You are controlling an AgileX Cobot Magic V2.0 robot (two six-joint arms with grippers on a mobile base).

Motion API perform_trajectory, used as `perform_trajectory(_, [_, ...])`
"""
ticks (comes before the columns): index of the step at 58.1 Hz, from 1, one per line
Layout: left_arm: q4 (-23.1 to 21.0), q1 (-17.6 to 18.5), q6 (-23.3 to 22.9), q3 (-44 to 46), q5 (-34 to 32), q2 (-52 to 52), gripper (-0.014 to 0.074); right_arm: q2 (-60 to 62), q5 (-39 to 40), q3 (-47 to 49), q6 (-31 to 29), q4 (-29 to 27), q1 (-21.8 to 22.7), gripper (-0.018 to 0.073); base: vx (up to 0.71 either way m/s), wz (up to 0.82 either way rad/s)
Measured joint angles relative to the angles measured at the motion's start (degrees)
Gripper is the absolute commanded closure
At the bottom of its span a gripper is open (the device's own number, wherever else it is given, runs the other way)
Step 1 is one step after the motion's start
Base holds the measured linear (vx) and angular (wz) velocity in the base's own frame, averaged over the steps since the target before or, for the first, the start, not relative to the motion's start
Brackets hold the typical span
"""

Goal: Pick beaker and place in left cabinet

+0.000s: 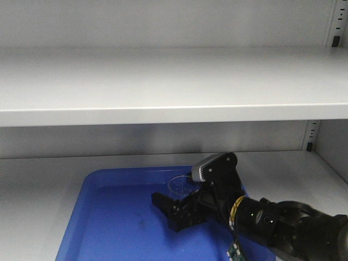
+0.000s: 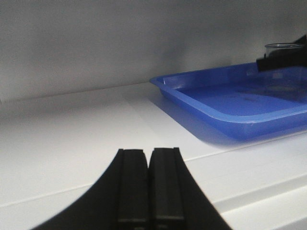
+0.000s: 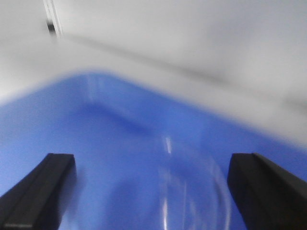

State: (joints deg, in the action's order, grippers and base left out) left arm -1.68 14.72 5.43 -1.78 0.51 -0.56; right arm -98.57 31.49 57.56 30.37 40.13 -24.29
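The small clear glass beaker [image 1: 182,186] stands in a blue tray [image 1: 109,223] on the lower shelf of the pale grey-white cabinet [image 1: 43,174]. My right gripper [image 1: 176,197] is open, with its black fingers either side of the beaker. In the right wrist view the beaker [image 3: 192,191] shows blurred between the spread fingers, nearer the right one, and the gripper [image 3: 152,162] is not closed on it. My left gripper [image 2: 149,152] is shut and empty, low over the white shelf to the left of the tray [image 2: 206,103]. The beaker's rim [image 2: 280,46] shows far right there.
A flat white upper shelf [image 1: 163,81] spans the cabinet above the tray. Slotted shelf rails [image 1: 311,135] run up the back right corner. The cabinet's back wall [image 2: 120,43] stands close behind the tray.
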Motion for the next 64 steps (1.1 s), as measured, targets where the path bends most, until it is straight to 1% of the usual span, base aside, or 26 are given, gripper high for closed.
perform_trajectory(9, [0.0,0.0,0.0,0.0,0.0,0.0,0.0595,4.3,-0.4,0.0,0.0,0.0,0.0,-0.0096,0.00,0.00])
perform_trajectory(13, [0.0,0.0,0.0,0.0,0.0,0.0,0.0595,6.0,-1.6,0.0,0.2,0.0,0.0,-0.0050,0.00,0.00])
perform_trajectory(16, [0.0,0.0,0.0,0.0,0.0,0.0,0.0595,7.2,-3.6,0.0,1.0,0.0,0.0,0.0006,0.00,0.00])
perform_trajectory(18, [0.0,0.0,0.0,0.0,0.0,0.0,0.0595,7.9,-5.0,0.0,2.3,0.0,0.0,0.0062,0.00,0.00])
perform_trajectory(21, [0.0,0.0,0.0,0.0,0.0,0.0,0.0595,9.3,-9.5,0.0,5.1,0.0,0.0,0.0201,0.00,0.00])
perform_trajectory(23, [0.0,0.0,0.0,0.0,0.0,0.0,0.0595,10.3,-12.6,0.0,6.9,0.0,0.0,0.0274,0.00,0.00])
perform_trajectory(28, [0.0,0.0,0.0,0.0,0.0,0.0,0.0595,13.2,-20.9,-0.2,10.5,-0.3,0.0,0.0532,0.00,0.00])
perform_trajectory(29, [0.0,0.0,0.0,0.0,0.0,0.0,0.0595,14.0,-22.7,-0.5,11.0,-0.4,0.0,0.0570,0.00,0.00])
perform_trajectory(34, [0.0,0.0,0.0,0.0,0.0,0.0,0.0595,17.5,-27.9,-2.9,12.2,-0.6,0.0,0.0572,0.00,0.00])
perform_trajectory(38, [0.0,0.0,0.0,0.0,0.0,0.0,0.0595,20.7,-30.2,-6.4,12.3,-0.7,0.0,0.0571,0.00,0.00])
perform_trajectory(51, [0.0,0.0,0.0,0.0,0.0,0.0,0.0595,33.4,-32.7,-17.6,12.4,-0.7,0.0,0.0567,0.00,0.00])
perform_trajectory(64, [0.0,0.0,0.0,0.0,0.0,0.0,0.0595,47.7,-37.7,-25.1,12.5,-1.2,0.0,0.0567,0.00,0.00])
